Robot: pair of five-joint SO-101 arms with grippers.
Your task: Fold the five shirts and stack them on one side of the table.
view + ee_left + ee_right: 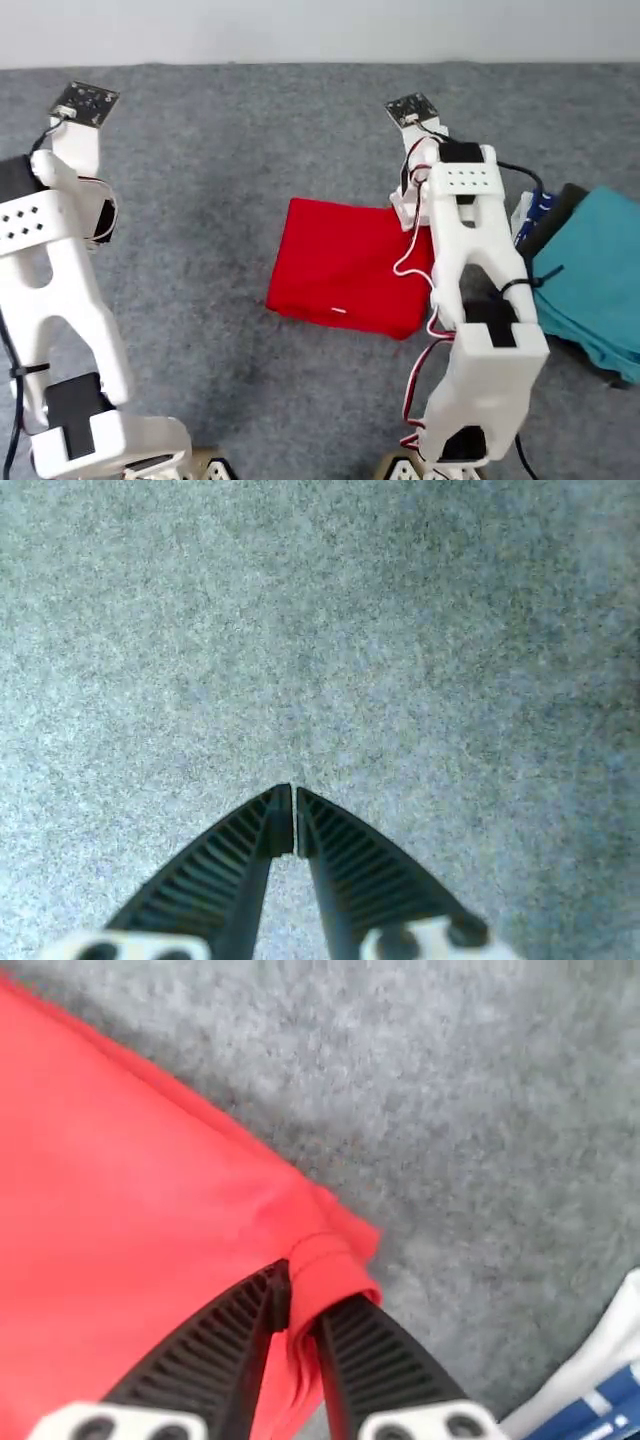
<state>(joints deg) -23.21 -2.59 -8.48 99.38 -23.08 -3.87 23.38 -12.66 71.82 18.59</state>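
Right hand (300,1298) nearly closed, pinching a small fold of the red shirt (345,265) between its black ribbed fingers (215,1345); cloth bunches between the tips and a short lip of it pokes out past them. Grip sits at the shirt's edge by a corner, right where red meets the bare grey desk (220,150). High view: red shirt lies folded into a rough rectangle, flat on the desk, about mid-desk and a little toward the right arm's side, turned slightly off square. Right arm (475,260) stretches over the shirt's right edge, wrist above its far right corner, red and white wires (412,262) looping down beside it. Left hand (294,800) closed with nothing in it, tips touching, hanging over plain desk surface. Left arm (60,270) stands at the desk's left side, well apart from the red shirt. Teal shirt (600,275) sits at the desk's right edge folded into a flat, neat piece, partly cut off by the frame. Dark cloth (556,212) and blue-white cloth (530,212) lie just beside the teal shirt on its inner, far side, touching it; the right arm hides part of them, so can't tell how they are folded or stacked. Right wrist view shows a gap of bare desk between the red shirt and the blue-white cloth.
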